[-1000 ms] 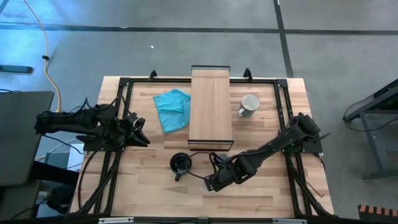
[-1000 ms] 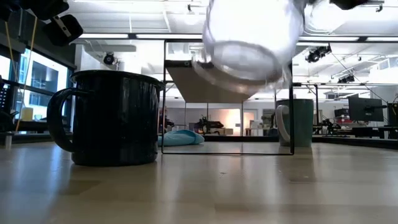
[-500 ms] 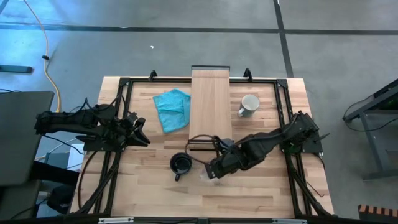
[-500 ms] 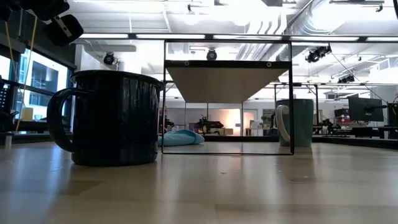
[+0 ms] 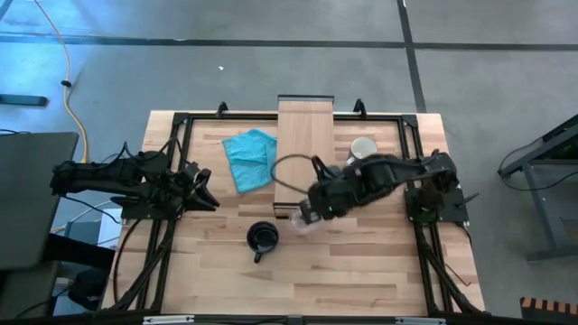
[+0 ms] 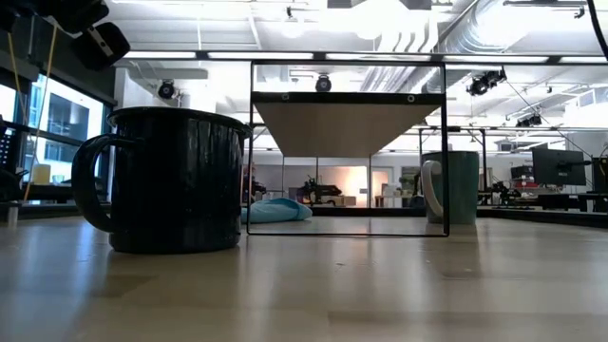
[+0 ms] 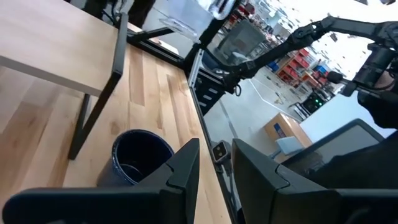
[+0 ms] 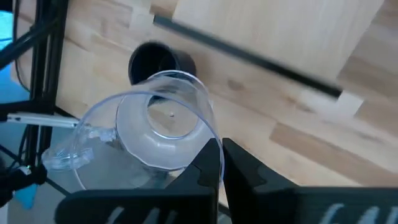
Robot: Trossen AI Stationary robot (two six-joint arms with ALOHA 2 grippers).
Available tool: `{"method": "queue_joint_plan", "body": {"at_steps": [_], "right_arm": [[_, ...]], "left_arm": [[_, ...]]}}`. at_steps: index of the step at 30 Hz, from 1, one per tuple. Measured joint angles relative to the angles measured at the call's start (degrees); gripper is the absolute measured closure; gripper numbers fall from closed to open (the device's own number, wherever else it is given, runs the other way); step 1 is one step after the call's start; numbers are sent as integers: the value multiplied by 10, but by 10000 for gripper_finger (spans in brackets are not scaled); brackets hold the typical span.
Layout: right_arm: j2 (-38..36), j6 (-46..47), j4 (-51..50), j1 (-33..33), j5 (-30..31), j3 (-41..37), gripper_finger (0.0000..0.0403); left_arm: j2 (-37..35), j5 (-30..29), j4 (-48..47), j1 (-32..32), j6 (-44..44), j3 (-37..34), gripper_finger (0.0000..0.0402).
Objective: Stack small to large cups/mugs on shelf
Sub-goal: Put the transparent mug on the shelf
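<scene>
My right gripper (image 5: 308, 217) is shut on the small clear glass cup (image 8: 163, 127), in the air just off the near end of the light-wood shelf (image 5: 305, 149). The black mug (image 5: 263, 237) stands upright on the table near the shelf's near end. It also shows in the low view (image 6: 171, 180). The white mug (image 5: 363, 148) stands right of the shelf, partly hidden by my right arm. My left gripper (image 5: 204, 192) waits at the table's left, slightly open and empty. My right gripper pinches the glass cup's wall at its rim (image 8: 211, 138) between its two fingers (image 8: 205, 165). The cup is lifted clear of the table and tilted, with its open mouth toward the wrist camera and its base away from it.
A teal cloth (image 5: 250, 158) lies on the table left of the shelf. A black frame runs around the table's edges (image 5: 181, 122). Bare wood (image 5: 361, 271) lies near the front edge.
My right gripper has risen and gone from the table's near side toward the shelf's near end, still shut on the glass cup. The cup has gone up out of the low view and is clear of the table.
</scene>
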Motion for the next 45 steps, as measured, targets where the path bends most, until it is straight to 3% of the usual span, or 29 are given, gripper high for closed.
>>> {"method": "queue_joint_plan", "body": {"at_steps": [22,45], "right_arm": [[0,-180,0,-144,-17,0,403],[-1,-332,0,-340,-69,-1,403]], "left_arm": [[0,-2,-1,0,-4,0,318],[0,-26,-1,0,-2,0,318]]}}
